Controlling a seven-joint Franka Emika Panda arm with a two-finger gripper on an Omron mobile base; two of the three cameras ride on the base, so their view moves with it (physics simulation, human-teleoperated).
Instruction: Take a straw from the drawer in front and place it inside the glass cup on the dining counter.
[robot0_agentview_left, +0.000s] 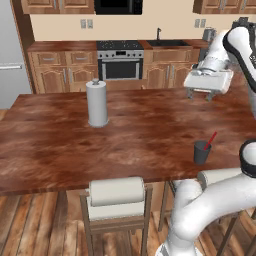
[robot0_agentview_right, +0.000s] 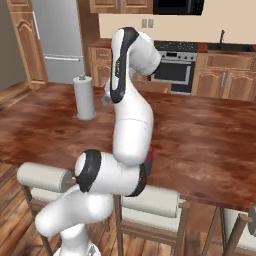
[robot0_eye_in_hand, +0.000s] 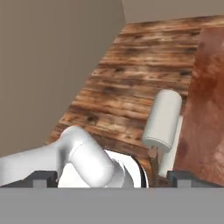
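You'll find the straw (robot0_agentview_left: 210, 140) already standing tilted in the glass cup (robot0_agentview_left: 202, 152), lower right of the left base view, near the front edge of the bench (robot0_agentview_left: 140, 135). The hand (robot0_agentview_left: 199, 94) hangs raised at the upper right of that frame, well apart from the cup, its fingers spread fully wide and holding nothing. The paper towel roll (robot0_agentview_left: 97, 104) stands upright in the upper left part of the bench. A padded chair (robot0_agentview_left: 117, 197) sits at the bottom centre.
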